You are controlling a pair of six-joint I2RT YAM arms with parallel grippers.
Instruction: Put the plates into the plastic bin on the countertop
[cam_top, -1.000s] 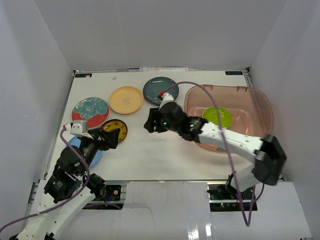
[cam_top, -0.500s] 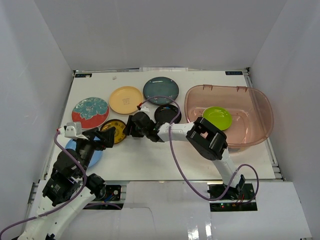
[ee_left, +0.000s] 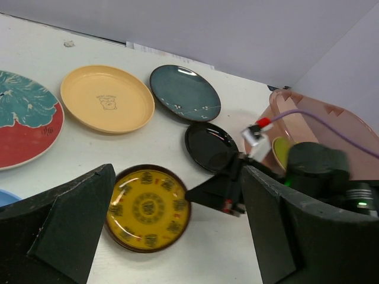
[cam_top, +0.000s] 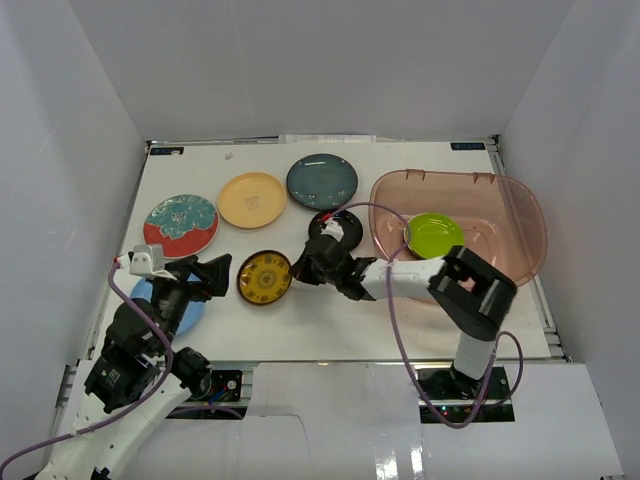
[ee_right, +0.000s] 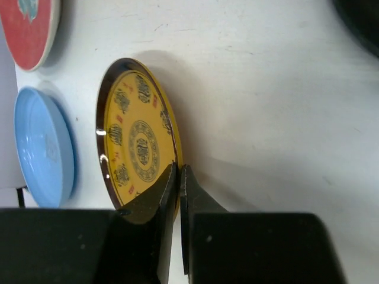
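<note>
R fingers (ee_right: 176, 176) pinch shut on the rim of the yellow patterned plate (cam_top: 265, 277) — near the counter's (cam_top: 300, 325) mid-depth, mid-width. L fingers (cam_top: 212, 272) gape wide just left of it, holding nothing. Bin (cam_top: 460, 176) sits at the right edge w/ a lime plate (cam_top: 434, 235) inside; other plates (cam_top: 252, 200) lie outside on the counter.

Bright, even light falls from above on the white counter (cam_top: 300, 310), so shadows are faint and soft. The clearest is a grey smear beside the yellow patterned plate (ee_right: 139, 148), whose rim carries small white glints. The dark teal plate (cam_top: 322, 181) mirrors a pale sheen, and the left tool (ee_left: 177, 174) looms near, black and slightly blurred.
</note>
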